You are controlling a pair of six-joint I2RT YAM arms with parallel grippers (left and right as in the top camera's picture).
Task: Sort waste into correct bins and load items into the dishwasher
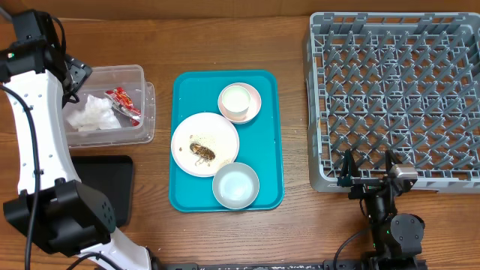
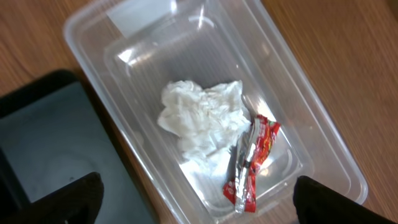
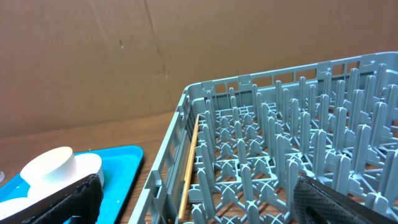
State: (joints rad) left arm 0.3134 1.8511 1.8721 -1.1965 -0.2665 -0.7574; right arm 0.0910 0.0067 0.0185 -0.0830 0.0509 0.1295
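The crumpled white napkin (image 1: 90, 114) (image 2: 202, 115) and the red-and-white wrapper (image 1: 124, 103) (image 2: 252, 162) lie loose in the clear tub (image 1: 142, 97) (image 2: 298, 118). My left gripper (image 1: 75, 75) (image 2: 199, 205) hangs open high above the tub and holds nothing. The black tray (image 1: 105, 176) (image 2: 50, 143) sits beside the tub. The white plate (image 1: 217, 131) carries brown scraps (image 1: 202, 153). A white cup (image 1: 235, 100) stands on the pink saucer (image 1: 256, 97). Nearer the front is the pale bowl (image 1: 235, 184). My right gripper (image 1: 369, 171) (image 3: 199, 205) stands open and empty at the front edge of the grey dish rack (image 1: 397, 97) (image 3: 261, 155).
Plate, saucer and bowl all rest on a teal serving tray (image 1: 266, 150) (image 3: 118, 162) in the middle of the wooden table. A thin wooden stick (image 3: 188, 168) lies along the inside of the rack's left wall. A cardboard wall backs the table.
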